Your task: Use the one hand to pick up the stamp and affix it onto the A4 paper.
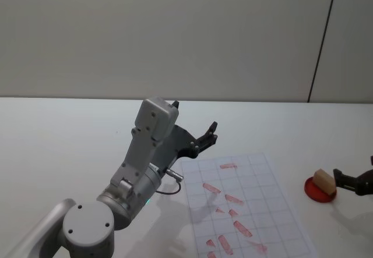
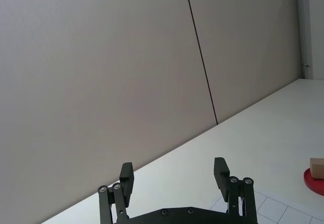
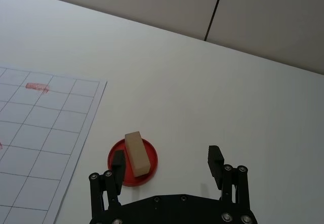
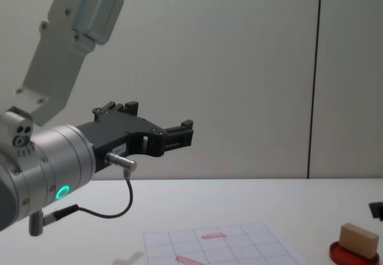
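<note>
Tan light-wood rectangular stamp (image 3: 136,153) lies flat on the round red ink pad dish (image 3: 153,161), which sits on the white worktop (image 1: 70,130).

Black two-finger right gripper (image 3: 167,158): low over the dish, fingers (image 3: 118,164) spread wide. The stamp is not yet between them, but lower down, toward one finger's side. That finger does not touch the block. Nothing pinched.

White A4 paper sheet with a thin grey grid (image 1: 274,211) lies flat on the worktop, on the outer side of the finger nearest the stamp. The dish is near the paper's edge but apart from it, with bare worktop between. Several reddish-pink oblong stamp marks (image 1: 234,199) are scattered over the grid squares.

Black two-finger left gripper (image 2: 173,166) on a silver cylindrical wrist with a green-lit ring (image 4: 63,191): raised clear of the worktop, fingers spread with nothing between them, tips aimed toward the grey wall (image 1: 175,36). A corner of the paper lies below its fingers. The stamp and dish are well apart from them.
</note>
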Robot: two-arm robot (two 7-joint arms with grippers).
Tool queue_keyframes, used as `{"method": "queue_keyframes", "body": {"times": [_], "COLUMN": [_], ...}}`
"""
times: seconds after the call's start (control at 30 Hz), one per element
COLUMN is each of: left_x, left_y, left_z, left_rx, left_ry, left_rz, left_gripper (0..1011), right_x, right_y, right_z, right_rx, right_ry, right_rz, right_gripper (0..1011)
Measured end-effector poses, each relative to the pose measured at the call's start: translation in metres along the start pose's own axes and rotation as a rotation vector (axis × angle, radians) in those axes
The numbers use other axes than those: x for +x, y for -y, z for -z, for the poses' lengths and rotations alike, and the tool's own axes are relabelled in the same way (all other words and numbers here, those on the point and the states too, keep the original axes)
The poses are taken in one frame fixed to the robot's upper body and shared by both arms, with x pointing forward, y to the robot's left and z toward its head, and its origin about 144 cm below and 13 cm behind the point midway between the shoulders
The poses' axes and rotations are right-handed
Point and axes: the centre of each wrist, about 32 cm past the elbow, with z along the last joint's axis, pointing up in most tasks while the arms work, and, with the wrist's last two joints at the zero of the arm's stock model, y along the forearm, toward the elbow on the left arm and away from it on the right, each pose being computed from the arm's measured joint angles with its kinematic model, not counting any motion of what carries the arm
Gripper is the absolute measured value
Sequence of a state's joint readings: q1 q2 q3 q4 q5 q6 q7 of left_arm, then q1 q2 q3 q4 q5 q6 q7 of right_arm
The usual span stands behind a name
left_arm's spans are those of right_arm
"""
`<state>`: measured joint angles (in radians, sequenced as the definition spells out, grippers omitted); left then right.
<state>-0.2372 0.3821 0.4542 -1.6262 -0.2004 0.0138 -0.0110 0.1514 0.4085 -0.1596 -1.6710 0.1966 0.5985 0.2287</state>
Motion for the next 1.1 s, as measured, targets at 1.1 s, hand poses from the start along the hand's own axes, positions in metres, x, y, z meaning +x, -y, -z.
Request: {"method": "queue_keyframes", "body": {"times": [1.1], "left_x": [0.000], "left_y": [0.000], "left_z": [0.000], "left_rx": [0.000], "left_ry": [0.000], "left_rz": [0.000], "left_gripper": [1002], "right_x": [-0.004], "right_y": [-0.044], "right_z": [0.008], "right_rx": [-0.052], "right_ry": [0.023], "right_rz": [-0.082], "right_gripper": [1000]}}
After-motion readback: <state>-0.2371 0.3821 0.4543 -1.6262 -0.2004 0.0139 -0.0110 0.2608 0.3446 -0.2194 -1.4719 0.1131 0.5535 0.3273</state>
